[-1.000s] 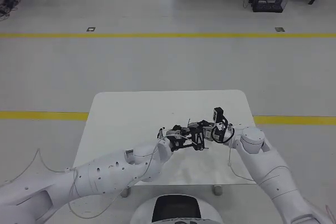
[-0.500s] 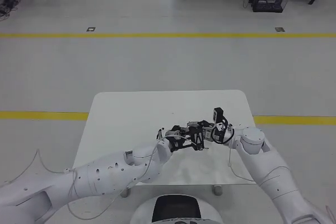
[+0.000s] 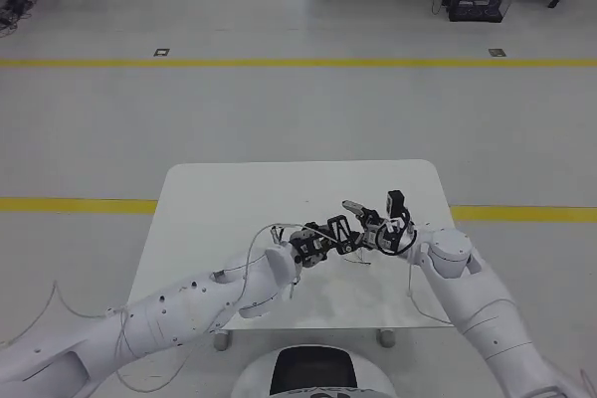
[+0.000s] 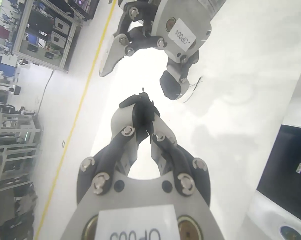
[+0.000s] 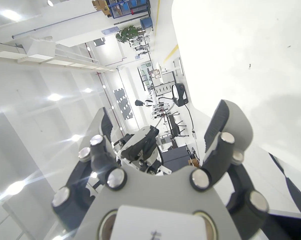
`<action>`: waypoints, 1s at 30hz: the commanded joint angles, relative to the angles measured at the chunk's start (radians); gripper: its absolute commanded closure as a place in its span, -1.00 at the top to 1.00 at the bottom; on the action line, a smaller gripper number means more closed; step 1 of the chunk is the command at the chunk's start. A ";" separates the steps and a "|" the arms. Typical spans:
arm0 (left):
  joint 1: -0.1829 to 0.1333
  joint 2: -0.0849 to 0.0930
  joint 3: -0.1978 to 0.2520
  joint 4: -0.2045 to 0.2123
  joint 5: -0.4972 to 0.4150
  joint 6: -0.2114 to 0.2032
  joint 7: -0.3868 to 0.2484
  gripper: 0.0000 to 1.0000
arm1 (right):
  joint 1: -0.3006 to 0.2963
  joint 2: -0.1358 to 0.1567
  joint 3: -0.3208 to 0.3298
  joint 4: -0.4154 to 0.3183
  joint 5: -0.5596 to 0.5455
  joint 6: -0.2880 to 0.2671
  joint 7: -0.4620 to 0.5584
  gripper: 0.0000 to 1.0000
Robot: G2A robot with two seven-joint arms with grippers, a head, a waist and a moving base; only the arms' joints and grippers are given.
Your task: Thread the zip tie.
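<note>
The left gripper (image 4: 140, 106) is pinched shut. Its dark pads (image 4: 142, 116) are pressed together with no gap between them. A small thin tip, which I take to be the zip tie (image 4: 142, 90), sticks out just past the fingertips. So little of it shows that I cannot tell its length or which end this is. In the right wrist view a fine pale line runs outward from the same fingertips, and it may be the rest of the tie.

The right gripper (image 5: 165, 116) faces the left one nose to nose, and its jaws are spread wide with nothing between them. Seen from the left wrist, one of its fingers (image 4: 110, 58) is a bare toothed plate and the other carries a dark pad. The tie's tip lies in the open space between them and touches neither. Seen from the right wrist, the left gripper sits framed between the two spread fingers and is apart from both.

A thin strand (image 4: 193, 85) lies beside the padded finger, either on or just above the table (image 4: 240, 63). I cannot tell what it is.

In the top view the two grippers meet over the right half of the white table, about midway between the near and far edges. The left arm comes in from the near left and the right arm from the near right. Neither gripper rests on the table top. Beyond the table is a pale floor with a yellow line (image 3: 80, 204) running past both of its sides.
</note>
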 commanded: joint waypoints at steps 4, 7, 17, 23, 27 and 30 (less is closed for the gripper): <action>0.000 0.000 0.001 0.000 0.000 0.000 -0.002 -1.00 | 0.000 0.000 0.000 0.000 -0.001 0.000 0.000 1.00; 0.024 -0.001 -0.027 0.025 -0.090 0.011 0.015 -1.00 | -0.002 0.000 0.002 -0.002 0.000 -0.008 -0.008 1.00; 0.110 0.003 -0.168 0.104 -0.545 -0.025 0.066 -1.00 | -0.031 0.025 0.065 0.002 -0.066 -0.154 0.115 1.00; 0.154 -0.001 -0.225 0.167 -0.772 -0.063 0.114 -1.00 | -0.033 0.036 0.088 0.023 -0.087 -0.232 0.193 1.00; 0.152 -0.002 -0.228 0.190 -0.760 -0.070 0.107 -1.00 | -0.032 0.038 0.098 0.035 -0.089 -0.206 0.169 1.00; 0.152 -0.002 -0.228 0.190 -0.760 -0.070 0.107 -1.00 | -0.032 0.038 0.098 0.035 -0.089 -0.206 0.169 1.00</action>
